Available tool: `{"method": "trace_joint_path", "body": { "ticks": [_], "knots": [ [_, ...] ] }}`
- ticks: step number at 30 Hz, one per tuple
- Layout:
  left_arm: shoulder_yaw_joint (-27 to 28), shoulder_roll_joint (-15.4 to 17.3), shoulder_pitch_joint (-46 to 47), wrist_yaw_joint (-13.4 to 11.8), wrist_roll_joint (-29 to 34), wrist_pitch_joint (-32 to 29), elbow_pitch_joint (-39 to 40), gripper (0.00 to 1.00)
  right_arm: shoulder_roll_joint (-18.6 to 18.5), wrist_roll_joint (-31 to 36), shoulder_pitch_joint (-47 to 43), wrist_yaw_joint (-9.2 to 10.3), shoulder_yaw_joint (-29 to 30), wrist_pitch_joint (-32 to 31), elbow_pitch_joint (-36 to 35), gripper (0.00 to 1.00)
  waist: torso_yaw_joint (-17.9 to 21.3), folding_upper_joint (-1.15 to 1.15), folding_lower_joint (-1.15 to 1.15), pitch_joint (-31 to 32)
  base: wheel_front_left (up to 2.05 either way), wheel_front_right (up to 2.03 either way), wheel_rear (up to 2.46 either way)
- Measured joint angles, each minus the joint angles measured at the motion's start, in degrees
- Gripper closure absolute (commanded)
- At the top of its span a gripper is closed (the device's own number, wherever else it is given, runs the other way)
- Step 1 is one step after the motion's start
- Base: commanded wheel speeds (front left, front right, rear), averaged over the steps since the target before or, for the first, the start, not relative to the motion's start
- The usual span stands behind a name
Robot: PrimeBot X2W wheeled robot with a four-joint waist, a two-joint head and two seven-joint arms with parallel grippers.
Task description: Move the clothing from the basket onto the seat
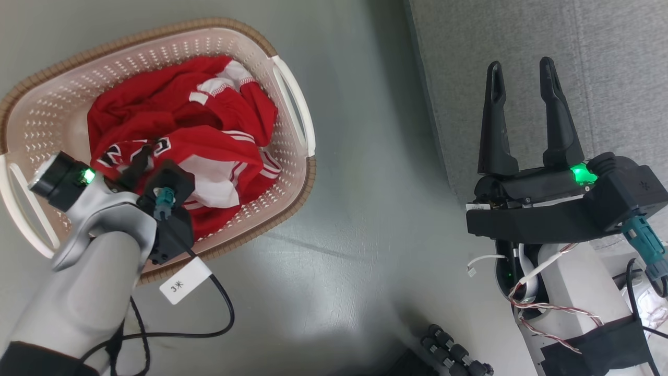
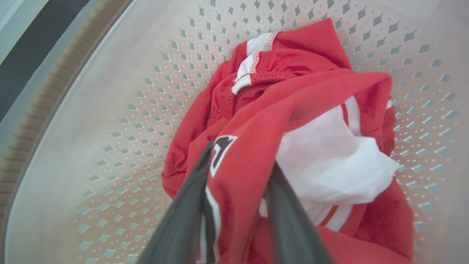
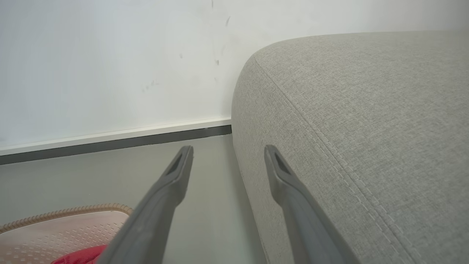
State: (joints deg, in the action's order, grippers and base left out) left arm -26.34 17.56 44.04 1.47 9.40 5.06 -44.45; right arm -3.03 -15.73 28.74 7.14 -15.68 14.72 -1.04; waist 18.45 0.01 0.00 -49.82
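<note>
The clothing [image 1: 177,120], bright red with white trim and dark lettering, lies crumpled in the cream basket [image 1: 62,104] on the floor at the left. My left gripper [image 1: 143,156] reaches down into the basket. In the left wrist view its gripper [image 2: 242,156] has a raised fold of the clothing [image 2: 293,73] between both fingers, pressed from each side, above the basket's perforated wall [image 2: 128,110]. My right gripper [image 1: 520,62] hovers open and empty over the edge of the grey seat [image 1: 600,42]. The right wrist view shows that gripper [image 3: 229,148] beside the seat [image 3: 366,110], with the basket [image 3: 66,223] low left.
Grey floor [image 1: 365,183] separates the basket from the seat. A black cable with a white tag [image 1: 180,284] trails from my left arm. A dark ribbed part [image 1: 454,355] sits at the bottom edge. A white wall with skirting [image 3: 110,135] stands behind.
</note>
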Motion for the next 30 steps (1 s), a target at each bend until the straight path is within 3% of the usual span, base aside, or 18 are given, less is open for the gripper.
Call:
{"method": "trace_joint_path", "body": {
  "ticks": [9, 23, 30],
  "knots": [
    [2.23, -4.52, -0.30, -0.40, -3.57, 1.82, -1.55, 1.00, 0.01, -1.15, 0.13, 0.00, 0.35, 0.00, 2.29, 0.00, -0.23, 0.00, 0.00, 2.81, 0.00, 0.00, 0.00],
    [5.49, -11.72, -2.32, 2.18, -12.33, 7.47, -0.81, 1.00, 0.02, 0.24, -2.14, -0.01, 0.69, 0.00, 9.01, 0.00, -2.86, -0.02, -0.01, 11.47, 0.00, 0.00, 0.00],
    [4.25, -13.02, -1.84, 4.19, -13.32, 8.17, 0.94, 1.00, -0.53, 1.09, -3.85, -0.59, 0.76, 0.00, 12.58, 0.00, -5.62, -0.02, -0.01, 16.79, 0.00, 0.00, 0.00]
  ]
}}
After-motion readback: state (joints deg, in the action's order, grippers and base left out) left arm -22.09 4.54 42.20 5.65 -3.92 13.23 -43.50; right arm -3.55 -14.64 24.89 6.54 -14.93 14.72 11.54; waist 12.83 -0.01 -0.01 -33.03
